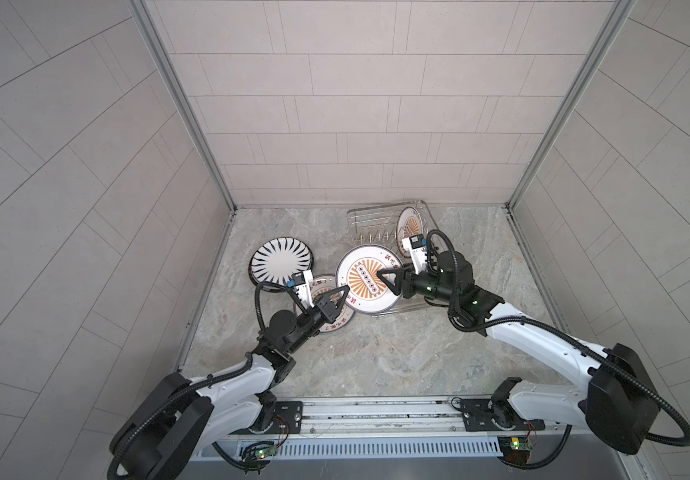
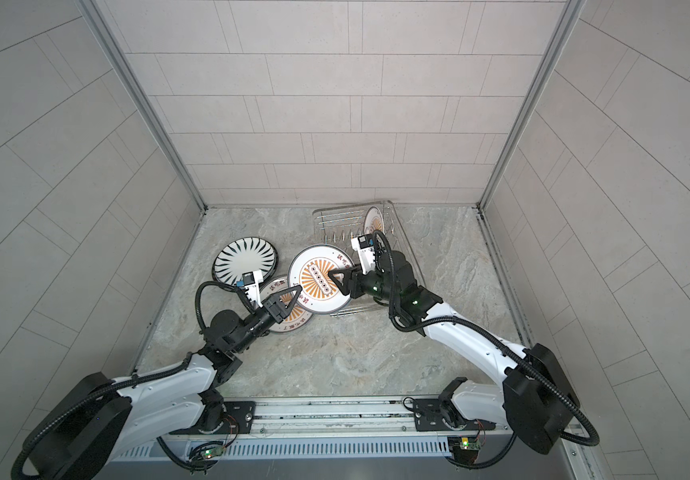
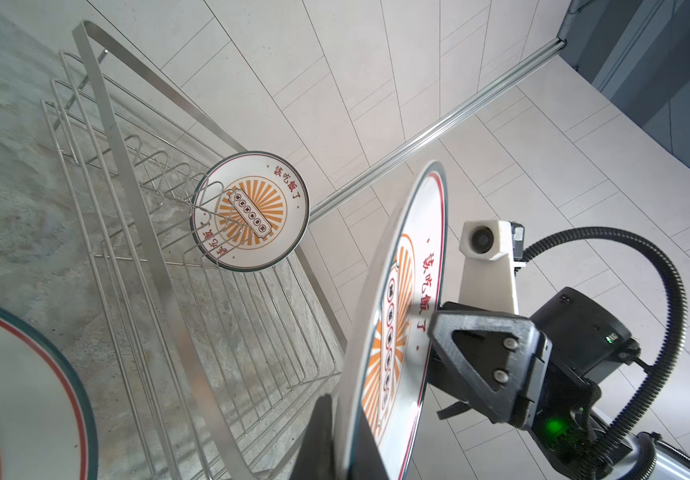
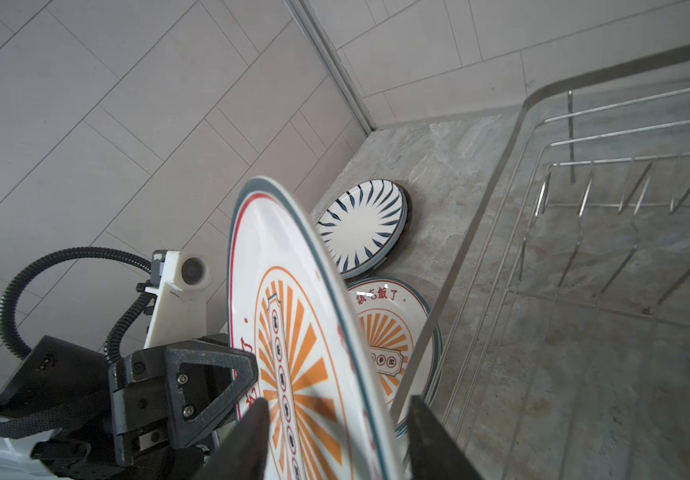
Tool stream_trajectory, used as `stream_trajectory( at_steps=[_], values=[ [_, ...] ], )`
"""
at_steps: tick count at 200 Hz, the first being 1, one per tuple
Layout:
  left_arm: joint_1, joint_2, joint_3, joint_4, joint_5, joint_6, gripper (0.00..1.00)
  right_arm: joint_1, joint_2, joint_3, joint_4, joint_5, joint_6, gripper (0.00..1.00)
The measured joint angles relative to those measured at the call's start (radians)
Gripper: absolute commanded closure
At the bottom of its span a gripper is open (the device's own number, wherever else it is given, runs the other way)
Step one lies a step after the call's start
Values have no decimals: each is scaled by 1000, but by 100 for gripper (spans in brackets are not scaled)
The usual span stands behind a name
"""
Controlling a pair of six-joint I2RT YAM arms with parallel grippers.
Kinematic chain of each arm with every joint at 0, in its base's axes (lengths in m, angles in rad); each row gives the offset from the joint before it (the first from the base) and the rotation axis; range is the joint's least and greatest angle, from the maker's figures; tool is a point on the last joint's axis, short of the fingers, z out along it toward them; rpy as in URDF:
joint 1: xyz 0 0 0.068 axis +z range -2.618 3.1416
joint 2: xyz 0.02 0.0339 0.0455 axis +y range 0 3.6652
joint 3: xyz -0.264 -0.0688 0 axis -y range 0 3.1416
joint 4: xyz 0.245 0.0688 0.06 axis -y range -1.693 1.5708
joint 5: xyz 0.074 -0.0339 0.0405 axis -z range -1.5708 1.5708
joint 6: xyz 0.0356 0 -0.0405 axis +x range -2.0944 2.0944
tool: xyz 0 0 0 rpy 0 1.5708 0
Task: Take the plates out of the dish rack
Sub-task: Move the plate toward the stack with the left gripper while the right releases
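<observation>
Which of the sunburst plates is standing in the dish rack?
The upright plate between the rack prongs. The gripped plate hangs in the left hand, and the flat plate lies on the table.

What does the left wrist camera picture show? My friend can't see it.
A white sunburst plate is seen edge-on, pinched by the left gripper, with the right gripper close beside its face. Behind, a matching plate stands between the prongs of the silver dish rack.

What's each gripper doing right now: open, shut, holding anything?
Left gripper: shut on the round white ceramic plate with the orange sunburst.
Right gripper: open, jaws either side of that plate's rim.
</observation>
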Motion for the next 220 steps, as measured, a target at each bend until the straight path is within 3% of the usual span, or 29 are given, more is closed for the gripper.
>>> stream_trajectory(
  at_steps=[53,88,146,220],
  values=[
    [5,-22,-20,-46,-90,6,100,50,-3,0,-53,71,-39,17],
    [29,-128,-33,-140,-119,20,100,100,-38,-6,-94,156,-83,17],
    [113,-320,-34,-338,-139,27,100,176,-82,-53,-79,213,-166,17],
    [223,-397,-41,-506,-154,-22,100,229,-45,-52,-24,266,-199,18]
  ],
)
